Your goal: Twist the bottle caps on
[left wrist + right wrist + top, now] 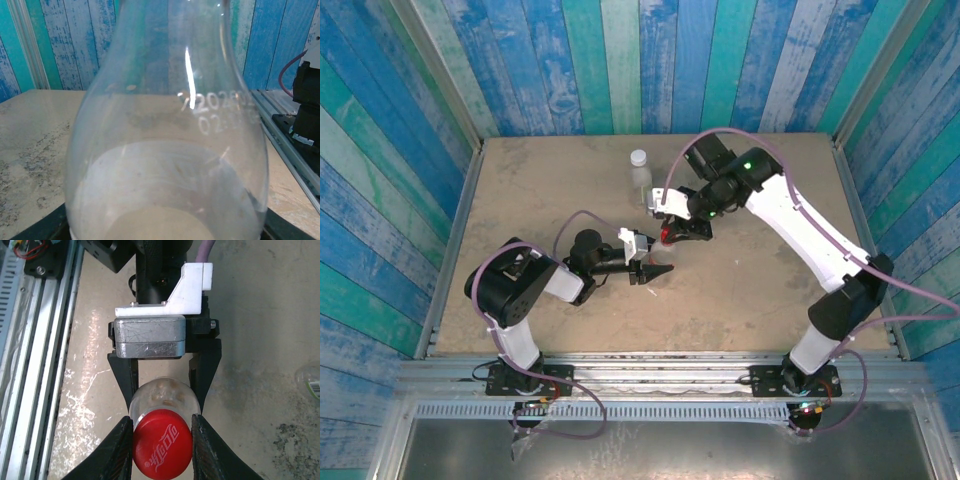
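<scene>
left claw (653,271): clamped round the clear bottle (165,165), holding it upright near the middle of the surface
right claw (672,236): pinched on the red cap (162,444), which sits on that bottle's neck
handling: thin plastic, so i'd guess light, squishy and a bit slick. take the cap by its rim and the bottle by its body
other bottle (640,182): further back, standing, white cap (639,157) on top
surface (540,190): mottled tan, scuffed
room: blue-green plank walls (620,60)

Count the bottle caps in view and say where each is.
2. The red cap is at the neck of the held bottle, gripped by the right hand. The white cap tops the other bottle, standing toward the back of the table. Others may be hidden.
</scene>
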{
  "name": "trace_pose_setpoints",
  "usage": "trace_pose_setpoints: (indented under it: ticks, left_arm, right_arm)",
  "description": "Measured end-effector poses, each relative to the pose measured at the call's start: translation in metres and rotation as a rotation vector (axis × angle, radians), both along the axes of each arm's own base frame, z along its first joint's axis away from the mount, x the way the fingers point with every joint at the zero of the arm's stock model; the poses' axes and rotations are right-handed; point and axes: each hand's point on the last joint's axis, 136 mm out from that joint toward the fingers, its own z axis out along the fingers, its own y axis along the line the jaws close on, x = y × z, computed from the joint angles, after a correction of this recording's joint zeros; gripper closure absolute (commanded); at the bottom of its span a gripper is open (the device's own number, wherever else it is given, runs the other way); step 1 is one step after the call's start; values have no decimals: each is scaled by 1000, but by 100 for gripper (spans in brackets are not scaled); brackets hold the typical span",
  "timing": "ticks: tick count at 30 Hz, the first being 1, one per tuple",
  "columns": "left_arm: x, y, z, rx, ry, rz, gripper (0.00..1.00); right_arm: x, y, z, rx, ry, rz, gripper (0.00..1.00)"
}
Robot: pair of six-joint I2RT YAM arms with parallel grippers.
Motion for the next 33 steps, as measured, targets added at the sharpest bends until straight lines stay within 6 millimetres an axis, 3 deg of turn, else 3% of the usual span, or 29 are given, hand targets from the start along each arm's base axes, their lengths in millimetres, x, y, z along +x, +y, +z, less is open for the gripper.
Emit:
trace_pose_setpoints:
  ticks: [6, 12, 26, 33]
  left_arm:
    - [0, -1, 0, -4, 15, 3, 40]
    - [6, 0, -1, -4, 36, 35, 40]
    - [15, 2, -1, -12, 83, 89, 40]
    - [17, 1, -1, -10, 86, 97, 40]
  right_arm:
    - [-2, -2, 0, 38, -17, -51, 75]
    - [10, 0, -1, 41, -6, -179, 75]
    - [25, 2, 0, 22, -5, -690, 75]
    - [30, 2, -2, 58, 83, -945, 77]
